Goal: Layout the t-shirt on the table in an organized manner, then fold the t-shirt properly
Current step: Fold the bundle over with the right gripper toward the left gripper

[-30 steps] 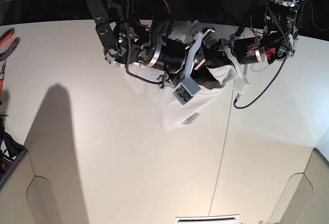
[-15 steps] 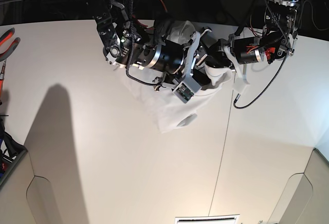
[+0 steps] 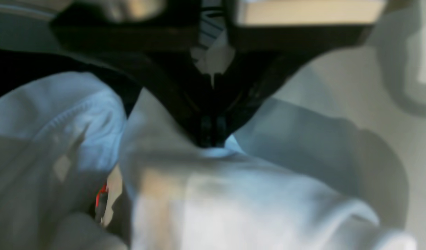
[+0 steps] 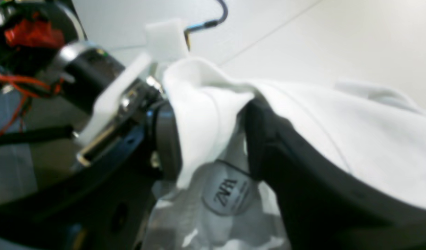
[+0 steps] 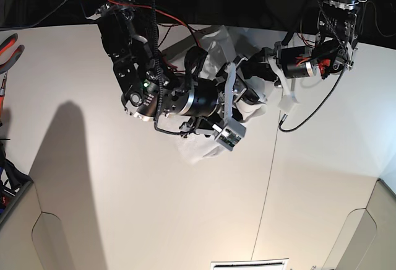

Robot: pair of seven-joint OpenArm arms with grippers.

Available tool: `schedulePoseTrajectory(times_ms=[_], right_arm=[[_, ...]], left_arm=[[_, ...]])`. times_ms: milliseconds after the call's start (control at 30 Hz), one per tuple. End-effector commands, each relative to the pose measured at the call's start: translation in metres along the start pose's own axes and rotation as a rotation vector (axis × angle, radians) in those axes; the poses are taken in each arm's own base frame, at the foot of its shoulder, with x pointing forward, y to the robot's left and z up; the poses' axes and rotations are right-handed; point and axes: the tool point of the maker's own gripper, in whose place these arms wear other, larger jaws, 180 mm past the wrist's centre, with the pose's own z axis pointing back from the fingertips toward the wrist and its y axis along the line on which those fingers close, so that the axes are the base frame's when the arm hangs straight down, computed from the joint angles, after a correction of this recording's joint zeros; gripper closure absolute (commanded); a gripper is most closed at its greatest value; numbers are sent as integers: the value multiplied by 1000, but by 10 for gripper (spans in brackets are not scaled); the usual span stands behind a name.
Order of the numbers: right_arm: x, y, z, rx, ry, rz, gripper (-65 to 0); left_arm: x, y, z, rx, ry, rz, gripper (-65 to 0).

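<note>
Our left hand (image 3: 212, 139) pinches the shirt (image 3: 233, 194) to lift it off the tabletop (image 5: 154, 208); our right hand (image 4: 213, 139), beside it, is spread around a fold.

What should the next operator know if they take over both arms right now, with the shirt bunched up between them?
Left gripper: shut on a fold of the t-shirt.
Right gripper: jaws apart, cloth draped over one finger, no firm grip visible.
T-shirt: bunched and lifted between the arms, near the far edge of the table; its neck label shows in the right wrist view.
Done: nothing laid out.
Left: spread it flat, then fold.
</note>
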Motion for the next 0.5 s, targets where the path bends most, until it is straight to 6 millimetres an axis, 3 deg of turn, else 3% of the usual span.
schedulePoseTrajectory(times_ms=[0, 233, 467], right_arm=[[18, 4, 2, 13, -54, 18, -282], [18, 12, 0, 32, -48, 33, -282], [19, 12, 0, 32, -58, 34, -282]], left_arm=[[10, -2, 5, -4, -14, -27, 0], [38, 4, 34, 49, -75, -91, 0], [56, 24, 64, 128, -172, -66, 0]])
